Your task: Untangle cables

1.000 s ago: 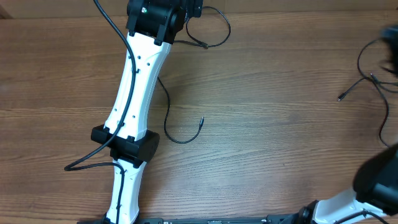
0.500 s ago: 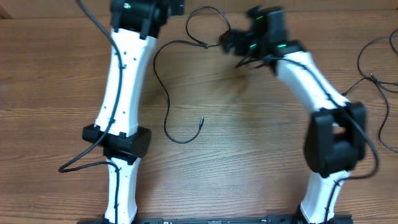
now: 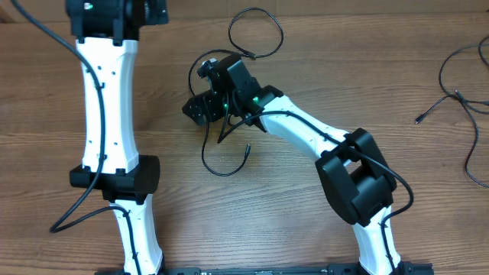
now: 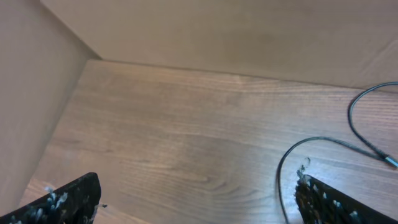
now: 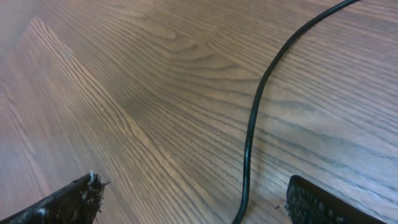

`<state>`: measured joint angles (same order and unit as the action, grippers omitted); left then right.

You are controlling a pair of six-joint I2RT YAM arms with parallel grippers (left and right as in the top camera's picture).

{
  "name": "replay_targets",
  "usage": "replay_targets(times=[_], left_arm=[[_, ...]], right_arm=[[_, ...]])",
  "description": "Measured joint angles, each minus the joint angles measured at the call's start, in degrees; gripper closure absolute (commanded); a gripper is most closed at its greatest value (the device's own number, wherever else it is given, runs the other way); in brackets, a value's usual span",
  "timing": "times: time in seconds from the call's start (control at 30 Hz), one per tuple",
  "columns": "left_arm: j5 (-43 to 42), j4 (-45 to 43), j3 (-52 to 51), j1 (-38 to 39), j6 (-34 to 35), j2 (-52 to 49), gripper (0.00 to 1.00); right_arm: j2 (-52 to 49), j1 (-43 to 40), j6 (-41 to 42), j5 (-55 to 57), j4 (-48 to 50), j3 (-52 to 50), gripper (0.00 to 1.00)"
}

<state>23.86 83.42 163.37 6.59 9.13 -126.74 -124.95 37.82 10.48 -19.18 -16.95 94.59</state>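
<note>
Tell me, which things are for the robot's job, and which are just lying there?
For the job: looped black cable in the middle; black cables at the right edge; right gripper, open over the looped cable.
Just there: wooden table; thick wires fixed to the arms.

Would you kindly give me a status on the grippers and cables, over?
Left gripper open, empty. Right gripper open, middle cable below jaws. More cables at right edge, untouched. Nothing in the way.

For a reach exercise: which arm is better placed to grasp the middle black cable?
Right: the right gripper hangs over the cable, jaws open above it; the left gripper sits off to one side.
</note>
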Motion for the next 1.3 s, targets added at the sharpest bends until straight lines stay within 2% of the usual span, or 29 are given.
replay_targets(times=[0.27,0.3,0.37,0.4,0.43,0.47,0.93,1.03,1.3], left_arm=[[-4.74,0.83,0.02,-2.51,0.02,0.13,0.00],[-5.05,0.87,0.02,-2.51,0.00,0.13,0.00],[-5.68,0.98,0.02,-2.51,0.00,0.13,0.00],[-5.92,1.01,0.02,-2.51,0.00,0.13,0.00],[-6.25,1.03,0.02,-2.51,0.00,0.13,0.00],[-6.60,1.05,0.02,-2.49,0.00,0.13,0.00],[-8.24,2.23,0.02,-2.51,0.00,0.13,0.00],[-8.74,2.34,0.02,-2.51,0.00,0.13,0.00],[-14.32,2.12,0.02,-2.51,0.00,0.13,0.00]], right_arm=[[-7.54,0.63,-0.33,1.22,4.90,-0.11,0.09],[-8.11,0.63,-0.63,1.31,5.53,-0.17,0.10],[-8.85,0.63,-1.60,1.60,7.76,-0.26,0.21],[-8.85,0.63,-1.88,1.73,8.90,-0.26,0.34],[-8.85,0.63,-2.25,1.88,9.99,-0.26,0.70],[-8.85,0.63,-2.32,2.08,10.78,-0.26,0.96],[-7.67,-0.50,-2.99,2.14,1.09,-0.44,0.96],[-1.92,-2.82,-2.99,2.10,-0.22,-1.22,0.96],[27.61,-16.00,-3.04,6.08,0.81,-0.09,0.96]])
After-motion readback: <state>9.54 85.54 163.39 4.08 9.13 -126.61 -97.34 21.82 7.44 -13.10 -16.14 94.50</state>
